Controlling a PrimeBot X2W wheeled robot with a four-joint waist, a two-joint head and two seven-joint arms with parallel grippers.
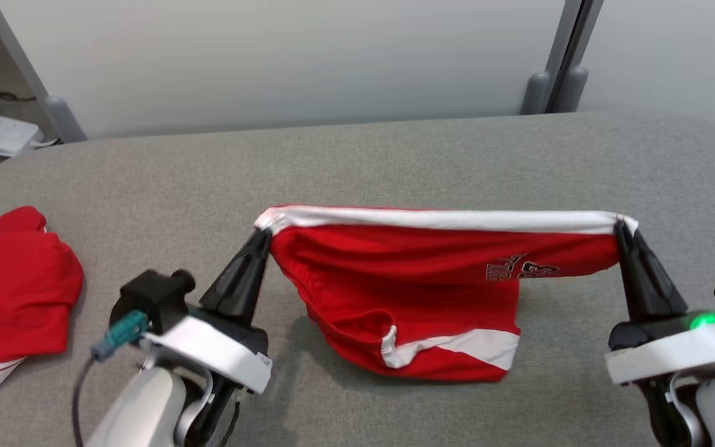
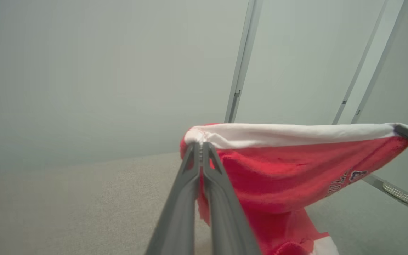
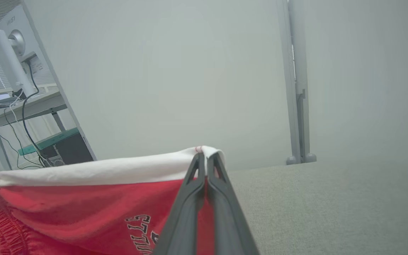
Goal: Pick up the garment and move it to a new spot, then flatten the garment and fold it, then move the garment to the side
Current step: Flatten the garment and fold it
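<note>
- One grey cloth-covered surface (image 1: 395,155) runs across the head view, with a pale wall panel behind it.
- One red garment (image 1: 407,279), a pair of shorts with a white band, hangs stretched between the two arms over the middle of the surface. The band is pulled taut and level, while the lower part sags and appears to rest bunched on the surface.
- Well apart, at the surface's left edge, lies a red heap of cloth (image 1: 10,292) with white trim.
- At the band's left corner, the left end effector (image 1: 263,234) is clamped on the garment, its fingers pressed together over the cloth.
- At the band's right corner, the right end effector (image 1: 621,226) grips the garment the same way.
- Black lettering (image 1: 522,267) shows on the garment near the right corner.
- Judged from this, the pick-up is in hand. Setting the garment down at a new spot, flattening, folding and moving it aside are all left.
</note>
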